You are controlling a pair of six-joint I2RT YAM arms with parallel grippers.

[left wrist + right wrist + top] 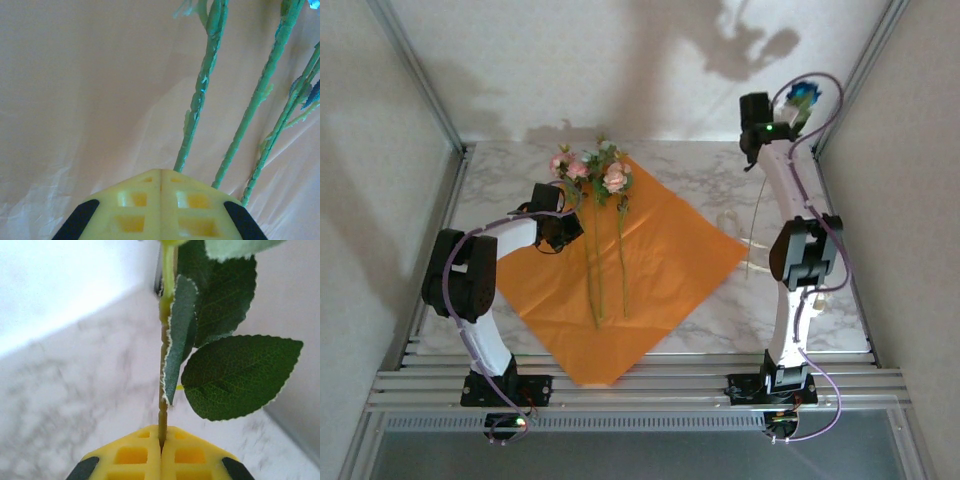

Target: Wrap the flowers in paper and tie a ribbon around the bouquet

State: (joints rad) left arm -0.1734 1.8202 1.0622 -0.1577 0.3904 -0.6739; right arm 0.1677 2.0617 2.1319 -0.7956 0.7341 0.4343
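Risk lies rightward: left claw [161, 176] is closed on nothing over the paper [670, 250] beside the flowers [592, 170], while right claw [161, 434] pinches a blue-flower stem [163, 365] aloft; thin stem may swivel or slip free.

The table [700, 175] had a white top veined with grey marble, closed in by pale walls on the left, far and right sides. A large orange paper [670, 260] lay flat on it, turned like a diamond. Its far corner sat near the middle of the far side, and its right corner pointed at the right half of the marble. Its near corner ran past the near edge and over the aluminium rails [650, 385]. Flowers [605, 180] lay on the sheet, their pink blooms at its far-left edge. Just right of the paper's right corner lay a thin pale ribbon [728, 222], barely distinct from the marble.
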